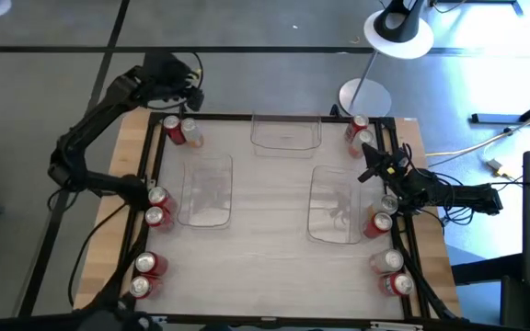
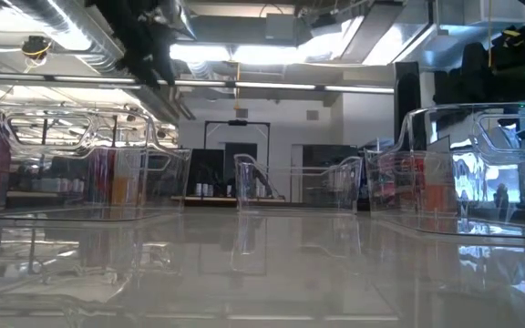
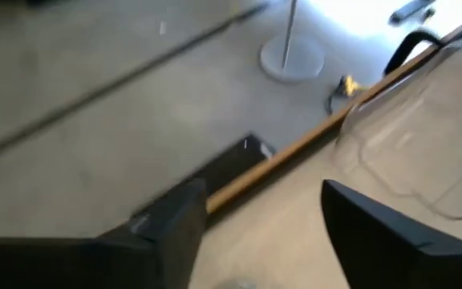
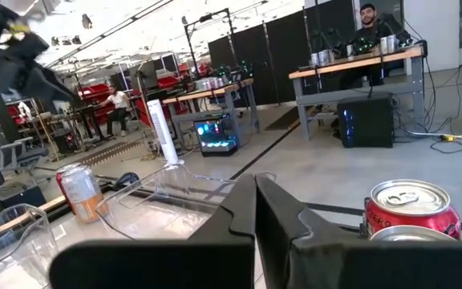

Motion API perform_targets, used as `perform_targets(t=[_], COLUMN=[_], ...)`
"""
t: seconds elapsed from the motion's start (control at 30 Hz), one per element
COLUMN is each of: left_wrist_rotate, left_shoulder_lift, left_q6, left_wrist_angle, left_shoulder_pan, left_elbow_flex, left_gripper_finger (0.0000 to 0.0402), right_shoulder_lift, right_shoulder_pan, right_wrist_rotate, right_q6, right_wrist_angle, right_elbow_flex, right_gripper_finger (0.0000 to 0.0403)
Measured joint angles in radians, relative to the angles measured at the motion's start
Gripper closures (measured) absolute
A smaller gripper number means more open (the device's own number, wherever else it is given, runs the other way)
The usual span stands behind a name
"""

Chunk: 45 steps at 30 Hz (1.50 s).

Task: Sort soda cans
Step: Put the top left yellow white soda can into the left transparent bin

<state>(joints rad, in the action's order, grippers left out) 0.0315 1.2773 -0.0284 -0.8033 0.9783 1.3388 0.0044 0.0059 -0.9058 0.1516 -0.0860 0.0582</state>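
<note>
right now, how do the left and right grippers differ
The left gripper is open, fingers apart; the right gripper is shut, fingers together. The left gripper is at the far left corner of the table, just beyond the far left cans; the right gripper is on the right side, near the far right cans and by the right bin. Both are empty.

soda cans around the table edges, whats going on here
A two-arm robot is set up to sort soda cans into three clear bins, which look empty so far. The cans stand in pairs along the table's left and right edges. The left gripper hovers open near the far-left pair, holding nothing. The right gripper sits shut by the right-side cans, also holding nothing.
</note>
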Motion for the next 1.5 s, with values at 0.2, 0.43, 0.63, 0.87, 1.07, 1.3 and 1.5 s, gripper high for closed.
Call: perform_targets(t=[0.2, 0.43, 0.63, 0.87, 1.07, 1.3, 1.5], left_wrist_rotate=[0.001, 0.043, 0.082, 0.085, 0.085, 0.099, 0.112], left_shoulder_lift=[0.104, 0.180, 0.204, 0.249, 0.291, 0.334, 0.370], left_q6=[0.025, 0.022, 0.044, -0.002, 0.002, -0.005, -0.030], left_wrist_angle=[-0.133, -0.223, -0.237, -0.296, -0.301, -0.334, -0.365], left_shoulder_pan=[0.013, 0.013, 0.012, -0.006, -0.005, -0.007, -0.028], left_elbow_flex=[0.000, 0.000, -0.005, -0.006, -0.006, -0.007, -0.003], left_gripper_finger=[0.0106, 0.0107, 0.0107, 0.0107, 0.0107, 0.0107, 0.0107], right_shoulder_lift=[0.000, 0.000, 0.000, 0.000, 0.000, 0.000, 0.000], right_shoulder_pan=[0.000, 0.000, 0.000, 0.000, 0.000, 0.000, 0.000], right_wrist_rotate=[-0.001, -0.001, 0.000, 0.001, 0.027, 0.027, 0.027], right_q6=[0.000, 0.000, 0.000, 0.000, 0.000, 0.000, 0.000], right_wrist_angle=[0.008, 0.011, 0.016, 0.016, 0.035, 0.035, 0.035], right_elbow_flex=[0.000, 0.000, 0.000, 0.000, 0.000, 0.000, 0.000], right_gripper_finger=[0.0402, 0.0402, 0.0402, 0.0402, 0.0402, 0.0402, 0.0402])
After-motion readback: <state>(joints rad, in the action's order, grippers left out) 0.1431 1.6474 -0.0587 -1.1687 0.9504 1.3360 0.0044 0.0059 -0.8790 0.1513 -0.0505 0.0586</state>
